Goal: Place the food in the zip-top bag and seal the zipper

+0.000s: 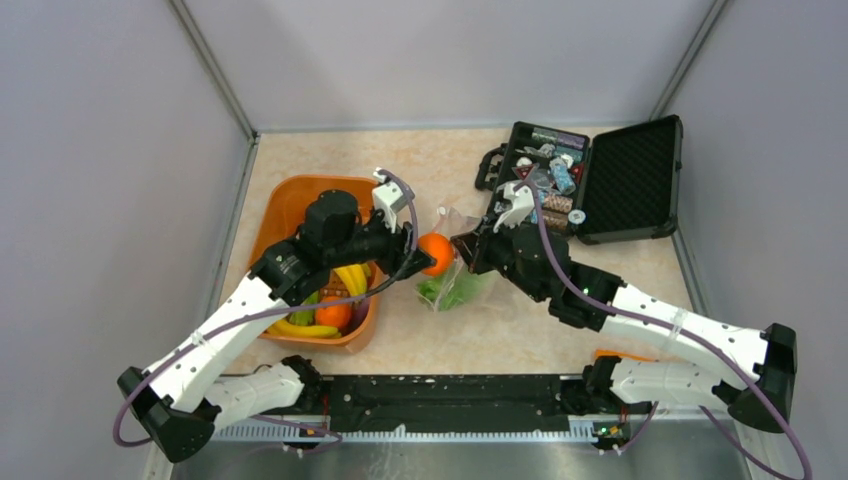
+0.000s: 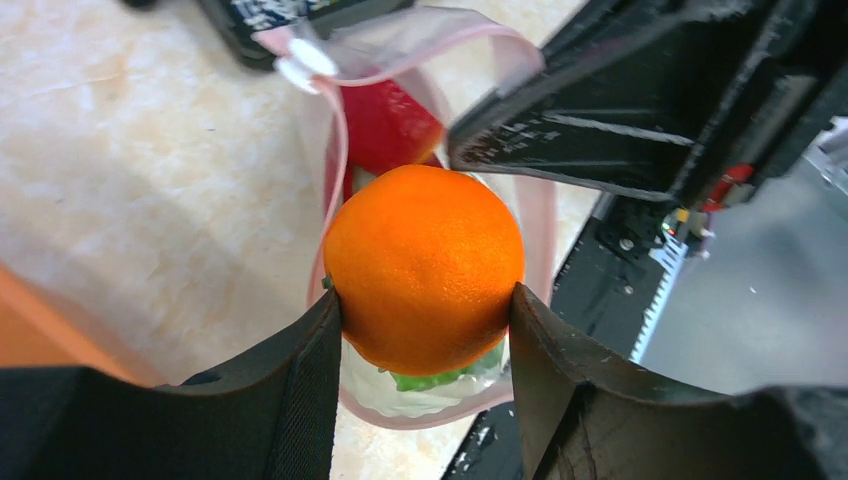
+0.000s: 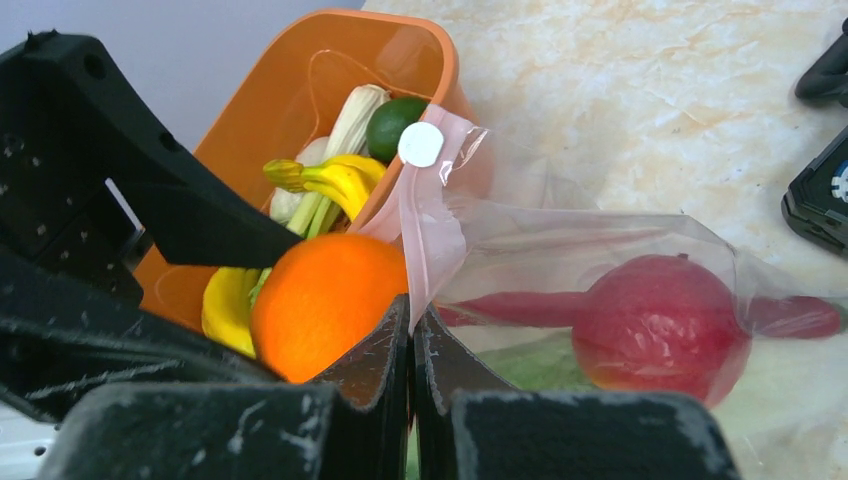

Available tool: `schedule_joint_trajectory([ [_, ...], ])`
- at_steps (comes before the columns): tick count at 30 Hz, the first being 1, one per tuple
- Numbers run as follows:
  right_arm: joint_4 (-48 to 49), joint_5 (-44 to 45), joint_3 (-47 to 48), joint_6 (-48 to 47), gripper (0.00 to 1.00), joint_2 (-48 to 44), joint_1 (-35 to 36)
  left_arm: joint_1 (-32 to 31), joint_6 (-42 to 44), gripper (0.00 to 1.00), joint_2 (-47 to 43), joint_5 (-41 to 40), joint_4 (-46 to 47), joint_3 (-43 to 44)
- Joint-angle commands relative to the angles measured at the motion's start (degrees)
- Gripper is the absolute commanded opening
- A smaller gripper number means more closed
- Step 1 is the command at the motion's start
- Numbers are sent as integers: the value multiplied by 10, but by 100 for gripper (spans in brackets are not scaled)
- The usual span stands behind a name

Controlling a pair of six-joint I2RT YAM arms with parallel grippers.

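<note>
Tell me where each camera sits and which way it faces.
Top external: above, behind the robot, facing down at the table; both arms.
Left wrist: left arm, facing the orange in the left gripper, zip-top bag behind; own fingers.
Right wrist: right arm, facing the bag rim pinched by the right gripper; own fingers.
Shared: both wrist views show orange and bag.

Beige, marbled tabletop (image 1: 440,165). Carries an orange tub (image 1: 283,205) left of the left fingers (image 2: 300,400), a clear zip-top bag (image 1: 470,288) slumped directly beneath both pairs, and an open black case (image 1: 635,175) beyond and right of the right fingers (image 3: 375,355).
</note>
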Motion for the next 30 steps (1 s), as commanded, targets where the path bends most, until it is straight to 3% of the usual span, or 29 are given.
schedule_joint_trajectory([
  [1,41,-14,33,1,0,3,-4,-17,0,17,15,77,44,21],
  [5,40,-14,34,1,0,0,-5,-22,-14,13,33,-62,9,24],
  [11,47,-25,28,1,0,-11,-5,-23,-43,15,34,-199,-10,27],
  [15,60,-50,27,-1,0,-11,-5,-23,-50,17,35,-178,29,21],
  [20,67,-63,25,3,0,-10,-5,-24,-78,24,58,-11,124,12],
  [22,71,-58,22,6,0,-12,-5,-27,-91,26,74,15,141,18],
  [25,78,-51,17,10,0,-18,-5,-35,-90,30,91,-25,125,26],
  [30,79,-40,13,12,0,-25,-5,-35,-73,54,88,-81,95,27],
])
